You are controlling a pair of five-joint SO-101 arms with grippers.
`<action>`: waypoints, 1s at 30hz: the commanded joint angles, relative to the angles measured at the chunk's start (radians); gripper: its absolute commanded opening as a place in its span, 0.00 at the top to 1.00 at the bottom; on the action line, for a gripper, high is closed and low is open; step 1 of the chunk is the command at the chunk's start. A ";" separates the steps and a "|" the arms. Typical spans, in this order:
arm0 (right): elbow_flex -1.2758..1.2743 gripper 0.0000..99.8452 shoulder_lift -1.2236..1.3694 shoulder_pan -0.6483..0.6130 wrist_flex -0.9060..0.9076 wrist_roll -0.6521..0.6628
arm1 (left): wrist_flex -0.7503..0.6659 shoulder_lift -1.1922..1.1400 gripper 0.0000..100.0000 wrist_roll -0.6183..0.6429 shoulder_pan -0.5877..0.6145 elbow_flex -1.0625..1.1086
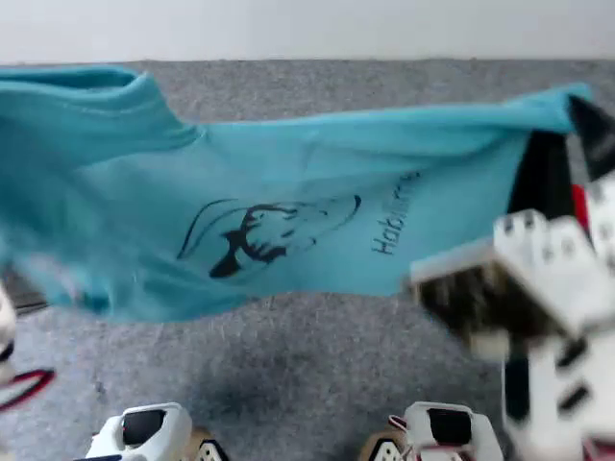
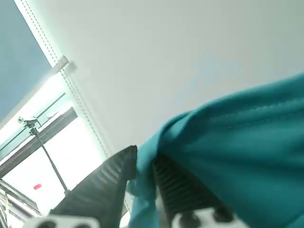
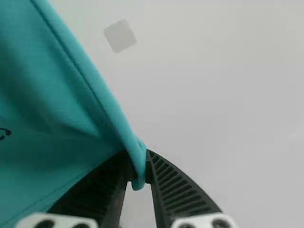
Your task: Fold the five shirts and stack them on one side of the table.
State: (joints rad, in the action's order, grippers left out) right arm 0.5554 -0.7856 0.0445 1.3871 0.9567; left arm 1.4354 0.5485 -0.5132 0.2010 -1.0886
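Note:
A teal shirt with a dark print hangs stretched in the air above the grey table, held up at both ends. My right gripper is shut on one hem corner of the teal shirt. In the high view the right arm rises at the right, its gripper at the shirt's upper right corner. My left gripper is shut on a bunched fold of the teal shirt. The shirt's left end runs out of the high view.
Both arm bases stand at the table's near edge. A red and black cable lies at the left edge. A white wall lies beyond the table's far edge. The grey surface beneath the hanging shirt is bare.

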 commanded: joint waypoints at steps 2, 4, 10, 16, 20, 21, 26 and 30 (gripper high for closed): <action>0.000 0.99 -0.001 0.019 0.165 0.008 | 0.052 -0.020 0.99 -0.034 -0.002 -0.019; -0.055 0.99 0.018 0.018 0.223 0.005 | 0.112 -0.041 0.99 -0.063 -0.003 0.038; -0.387 0.99 0.071 0.013 0.159 0.002 | 0.126 -0.120 0.99 -0.064 -0.008 0.286; -0.763 0.99 0.107 0.012 -0.200 0.002 | -0.055 -0.224 0.99 -0.066 -0.078 0.616; -0.922 0.99 0.163 -0.024 -0.420 0.003 | -0.281 -0.305 0.99 -0.066 -0.097 0.805; -0.942 0.99 0.182 -0.027 -0.478 0.003 | -0.333 -0.331 0.99 -0.066 -0.098 0.839; -0.956 0.99 0.328 -0.036 -0.746 0.008 | -0.554 -0.494 0.99 -0.107 -0.092 0.900; -0.956 0.99 0.475 -0.039 -0.932 0.048 | -0.706 -0.611 0.99 -0.163 -0.095 0.895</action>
State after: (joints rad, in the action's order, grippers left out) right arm -0.4035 -0.3759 0.0138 0.5892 0.9674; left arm 0.8370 -0.0192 -0.6437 0.1074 -0.1818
